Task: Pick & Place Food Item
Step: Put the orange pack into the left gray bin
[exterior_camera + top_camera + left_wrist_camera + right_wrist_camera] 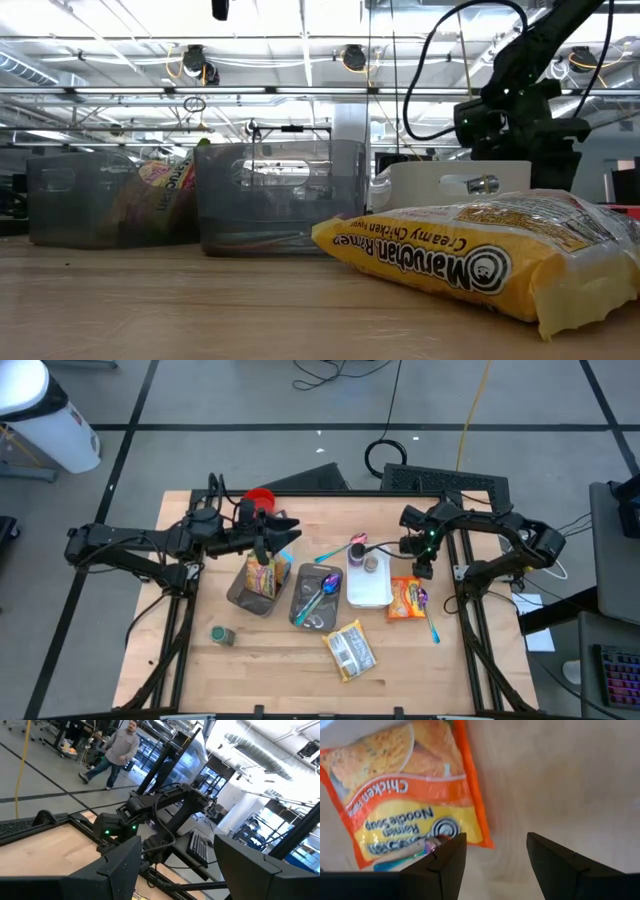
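With the right gripper hanging jaws spread just above the orange ramen packet lying flat on the worktop beside the white tray, I'd centre over it before pinching.

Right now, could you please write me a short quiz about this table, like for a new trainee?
1. True or false: the orange noodle packet lies inside a grey bin.
2. Which hand is above the orange noodle packet?
A. left hand
B. right hand
3. Fill in: the colourful spoon lying in the middle bin is called the ____ spoon.

Key:
1. False. It lies on the wooden table, beside the white tray.
2. B. Its fingers are open over the packet's edge.
3. Purple.
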